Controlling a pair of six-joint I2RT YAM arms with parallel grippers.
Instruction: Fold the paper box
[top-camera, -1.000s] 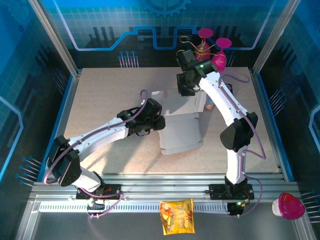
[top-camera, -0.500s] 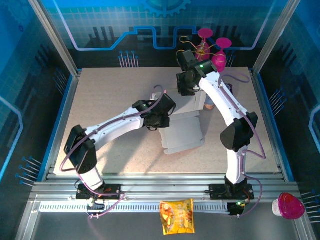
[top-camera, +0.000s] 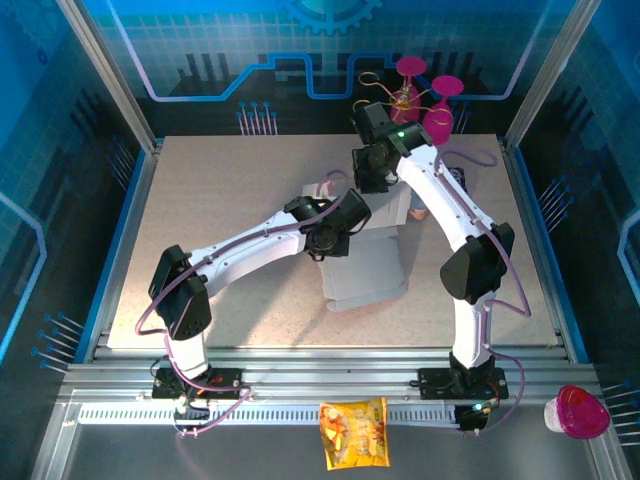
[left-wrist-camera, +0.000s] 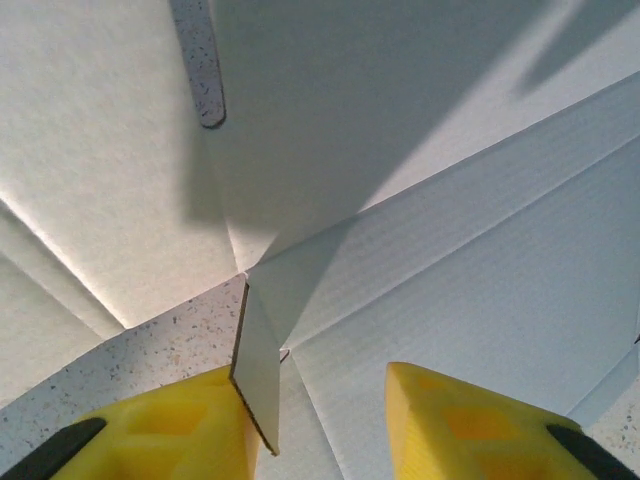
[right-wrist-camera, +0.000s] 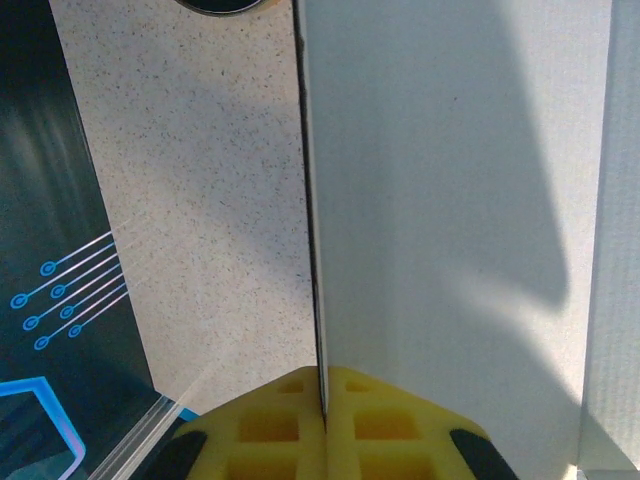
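The paper box (top-camera: 368, 268) lies partly folded in the middle of the table, its pale inner side up. My left gripper (top-camera: 338, 238) hangs over its left part. In the left wrist view the left gripper (left-wrist-camera: 320, 432) is open above the creased sheet (left-wrist-camera: 470, 250), and a small upright flap (left-wrist-camera: 258, 372) leans against the inner face of one of its yellow fingers (left-wrist-camera: 190, 432). My right gripper (top-camera: 372, 182) is at the box's far edge. In the right wrist view the right gripper (right-wrist-camera: 323, 405) is shut on the edge of an upright panel (right-wrist-camera: 450, 200).
Magenta goblets (top-camera: 425, 95) stand at the back behind the right arm. A yellow snack bag (top-camera: 353, 432) lies on the front rail, and a pink-and-white object (top-camera: 577, 412) sits at the front right. Bare speckled table (top-camera: 220, 200) stretches to the left.
My left arm has swung right and away from me, onto the box's left part, and its jaws have stayed part open. The right arm and its grip have not moved.
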